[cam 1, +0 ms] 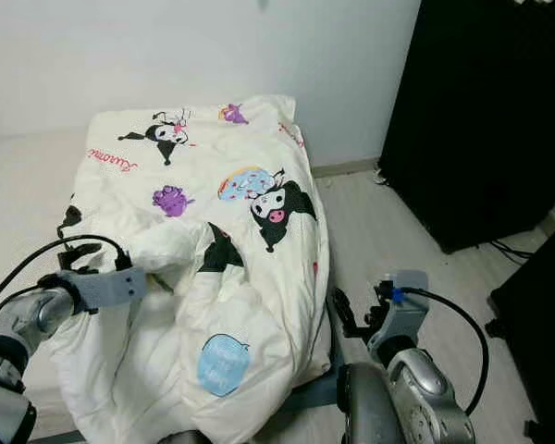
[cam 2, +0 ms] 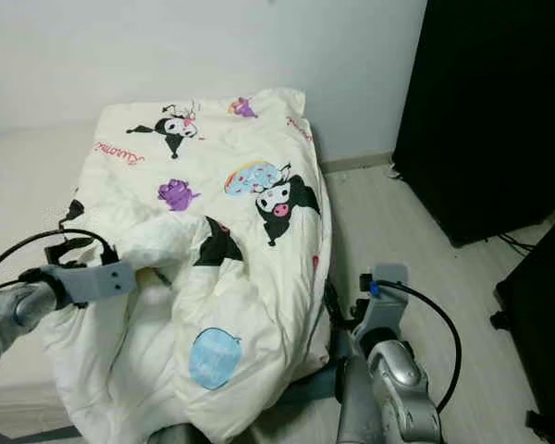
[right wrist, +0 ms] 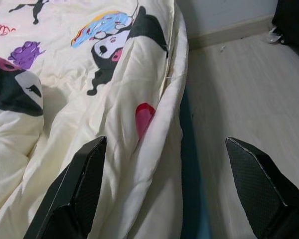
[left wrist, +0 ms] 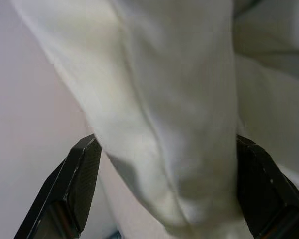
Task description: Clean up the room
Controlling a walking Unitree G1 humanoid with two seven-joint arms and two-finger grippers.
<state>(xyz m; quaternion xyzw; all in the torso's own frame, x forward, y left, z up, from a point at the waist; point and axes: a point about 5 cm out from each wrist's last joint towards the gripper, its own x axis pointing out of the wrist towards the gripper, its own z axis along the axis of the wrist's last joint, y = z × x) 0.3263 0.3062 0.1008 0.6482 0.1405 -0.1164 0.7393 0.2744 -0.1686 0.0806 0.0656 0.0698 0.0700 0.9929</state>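
Observation:
A cream blanket (cam 1: 250, 277) printed with black-and-white cartoon characters lies rumpled over the bed (cam 1: 18, 185) and hangs down its right side. My left gripper (left wrist: 164, 194) is open at the blanket's left part, and a thick fold of cloth (left wrist: 189, 124) fills the gap between its fingers. From the head, its grey wrist (cam 1: 106, 287) is pushed up against the bunched cloth. My right gripper (right wrist: 164, 189) is open beside the bed's right edge, over the hanging blanket edge (right wrist: 154, 129) and the floor, and holds nothing.
A tall black cabinet (cam 1: 481, 111) stands at the right, with cables (cam 1: 509, 250) on the floor by it. Pale wood floor (cam 1: 388, 231) runs between bed and cabinet. A white wall (cam 1: 166, 46) is behind the bed. A teal bed frame (right wrist: 189, 164) shows under the blanket.

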